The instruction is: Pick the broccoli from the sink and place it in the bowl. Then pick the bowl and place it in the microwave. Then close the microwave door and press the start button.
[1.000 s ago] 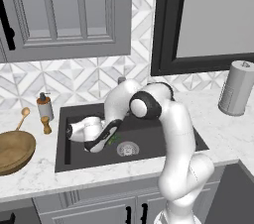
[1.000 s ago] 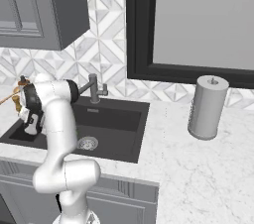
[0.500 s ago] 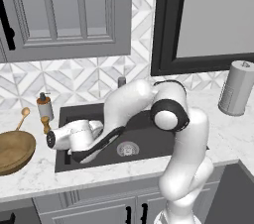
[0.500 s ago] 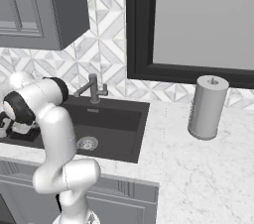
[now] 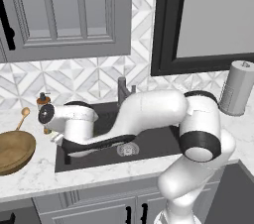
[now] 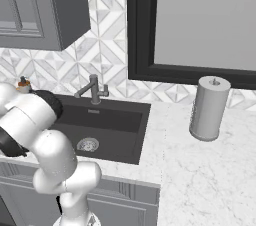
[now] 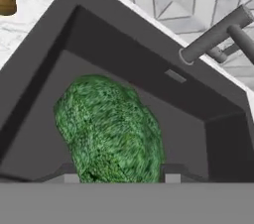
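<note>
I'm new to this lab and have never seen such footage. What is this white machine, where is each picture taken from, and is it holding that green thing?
It is a robot arm in a simulated kitchen. Two pictures come from cameras behind it, to its left and right; the third looks along its hand. The arm reaches left over the dark sink, near the faucet. On the counter stand a wooden bowl, a spoon, a small bottle and a paper towel roll. In the hand view, the broccoli sits between the fingertips, so the gripper looks closed on it.
</note>
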{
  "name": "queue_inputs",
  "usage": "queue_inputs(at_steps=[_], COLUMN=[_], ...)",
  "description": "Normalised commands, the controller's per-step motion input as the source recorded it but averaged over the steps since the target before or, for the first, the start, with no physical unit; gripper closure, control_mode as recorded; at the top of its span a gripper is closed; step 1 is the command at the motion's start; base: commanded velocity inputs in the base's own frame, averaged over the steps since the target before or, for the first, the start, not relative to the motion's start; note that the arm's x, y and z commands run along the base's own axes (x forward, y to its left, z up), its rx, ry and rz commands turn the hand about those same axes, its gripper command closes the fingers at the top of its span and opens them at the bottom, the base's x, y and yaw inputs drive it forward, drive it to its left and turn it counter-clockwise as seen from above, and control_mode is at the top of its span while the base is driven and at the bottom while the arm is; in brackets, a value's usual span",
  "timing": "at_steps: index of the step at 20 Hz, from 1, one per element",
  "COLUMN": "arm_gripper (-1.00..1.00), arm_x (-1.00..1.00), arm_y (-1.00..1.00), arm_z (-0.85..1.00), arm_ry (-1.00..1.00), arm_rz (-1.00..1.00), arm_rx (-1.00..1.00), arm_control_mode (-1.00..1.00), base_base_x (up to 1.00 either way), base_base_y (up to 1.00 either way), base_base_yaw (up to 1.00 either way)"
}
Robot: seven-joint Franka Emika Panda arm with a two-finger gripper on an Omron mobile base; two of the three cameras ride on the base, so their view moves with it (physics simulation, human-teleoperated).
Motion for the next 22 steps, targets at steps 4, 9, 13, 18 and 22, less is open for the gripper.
queue_inputs(at_steps=[4,9,13,18,22], arm_gripper=[1.00,1.00,1.00,1.00,1.00], arm_x=[-0.10,0.00,0.00,0.00,0.06], arm_y=[0.75,1.00,1.00,1.00,1.00], arm_z=[0.90,0.31,0.00,0.04,0.09], arm_ry=[0.39,0.41,0.34,0.12,0.03], arm_rz=[0.13,0.23,0.21,0.04,0.00], arm_rx=[0.37,0.22,0.07,-0.01,-0.08], arm_control_mode=[-1.00,-1.00,-1.00,-1.00,-1.00], base_base_x=[0.00,0.00,0.00,0.00,0.00], base_base_y=[0.00,0.00,0.00,0.00,0.00], base_base_yaw=[0.00,0.00,0.00,0.00,0.00])
